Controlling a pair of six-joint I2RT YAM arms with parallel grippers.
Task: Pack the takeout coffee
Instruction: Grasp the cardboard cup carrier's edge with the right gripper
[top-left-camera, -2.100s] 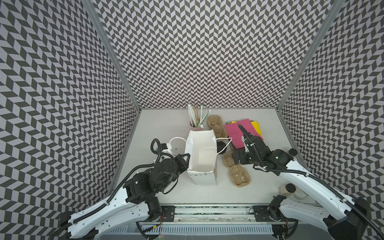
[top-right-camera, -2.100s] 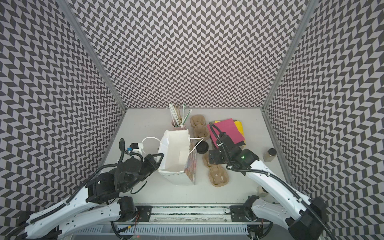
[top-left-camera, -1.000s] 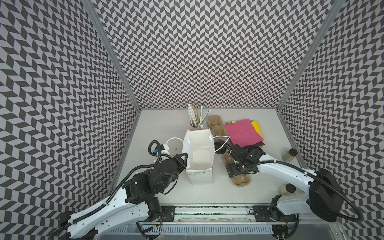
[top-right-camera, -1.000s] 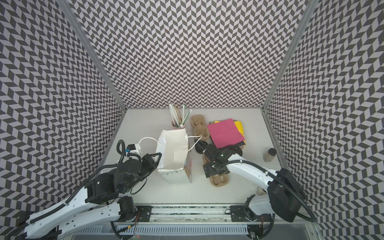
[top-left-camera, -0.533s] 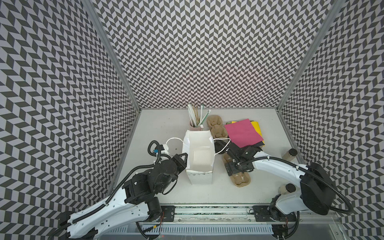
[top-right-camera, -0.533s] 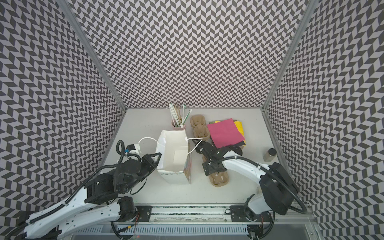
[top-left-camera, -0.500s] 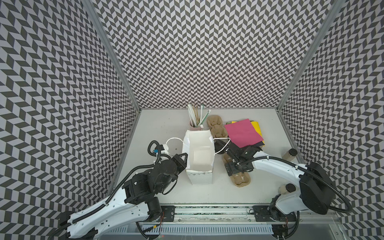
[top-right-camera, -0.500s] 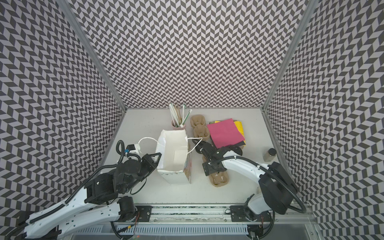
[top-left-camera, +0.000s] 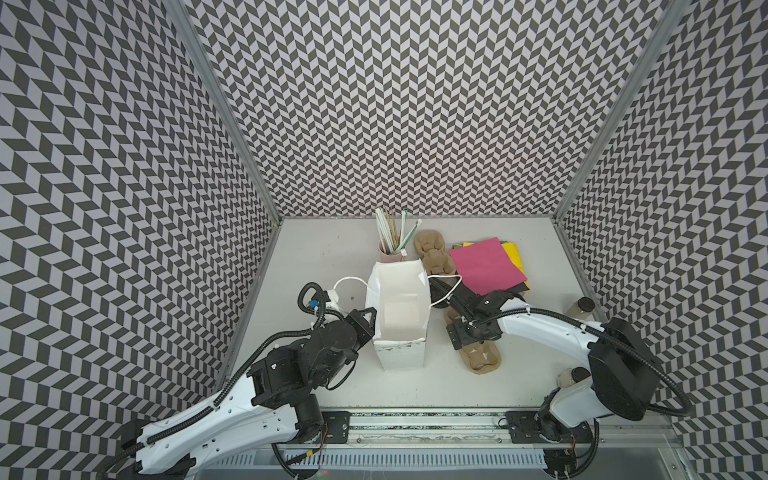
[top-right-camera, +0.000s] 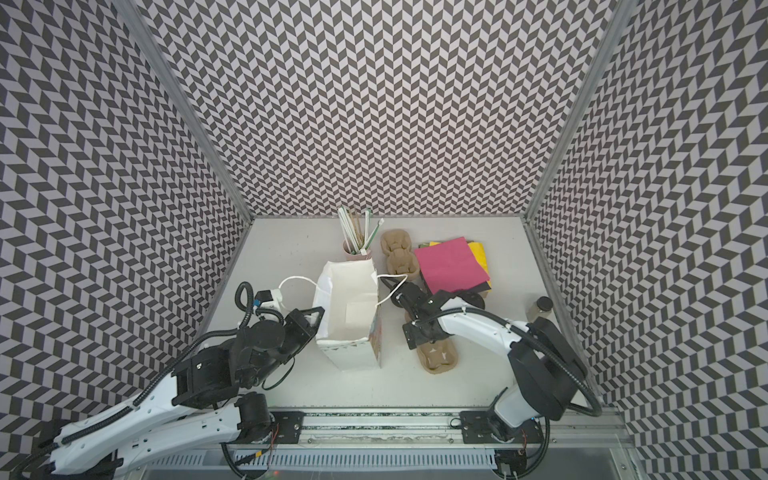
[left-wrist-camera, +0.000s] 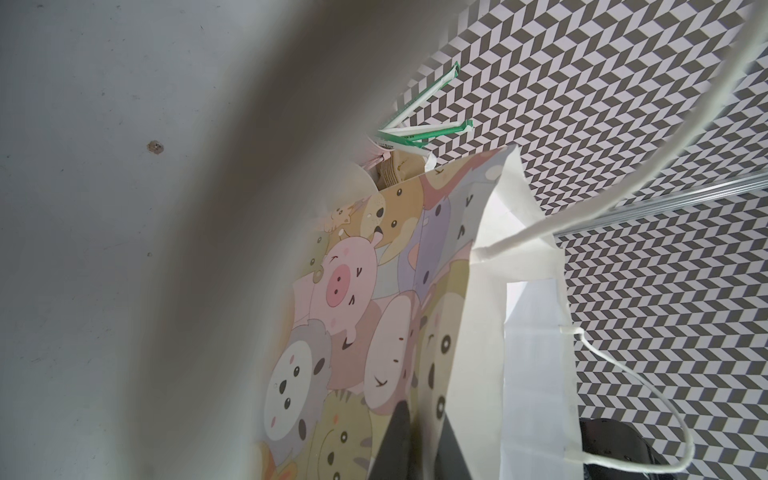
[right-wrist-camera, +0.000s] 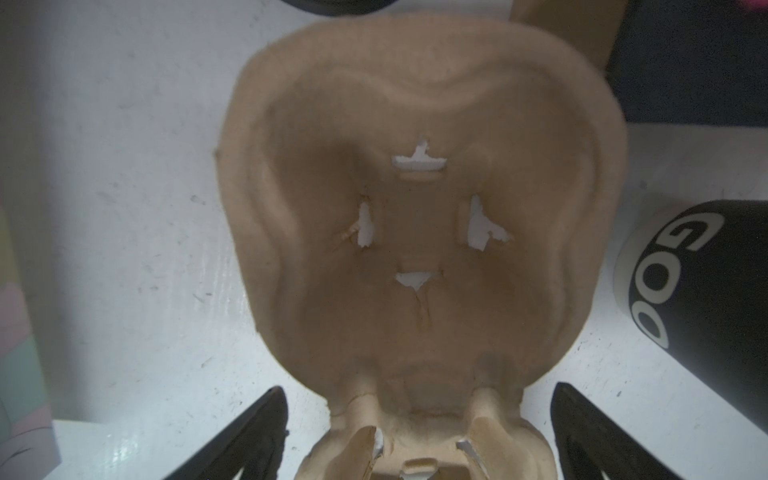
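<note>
A white paper bag (top-left-camera: 401, 353) (top-right-camera: 353, 353) stands open at mid-table, with cartoon animals printed on its side (left-wrist-camera: 340, 291). My left gripper (top-left-camera: 368, 320) (top-right-camera: 318, 316) (left-wrist-camera: 424, 444) is shut on the bag's rim. My right gripper (top-left-camera: 471, 338) (top-right-camera: 424, 332) (right-wrist-camera: 417, 399) is open, its fingers either side of the waist of a tan pulp cup carrier (top-left-camera: 484, 359) (right-wrist-camera: 415, 232). A dark cup with white letters (right-wrist-camera: 706, 282) stands beside the carrier, its top out of frame. I cannot tell whether it is the takeout coffee. In both top views the right arm covers that spot.
At the back stand a pink cup of straws (top-left-camera: 390, 249), a second carrier (top-left-camera: 432, 253) and pink and yellow napkins (top-left-camera: 486, 266). Two tan bottles (top-left-camera: 582, 307) (top-left-camera: 571, 376) stand by the right wall. A black rounded edge (right-wrist-camera: 332, 4) shows just past the carrier.
Two seconds ago the right gripper was raised behind the carrier. It has come down over the carrier's middle and barely moved in the last half second. The left gripper keeps its hold.
</note>
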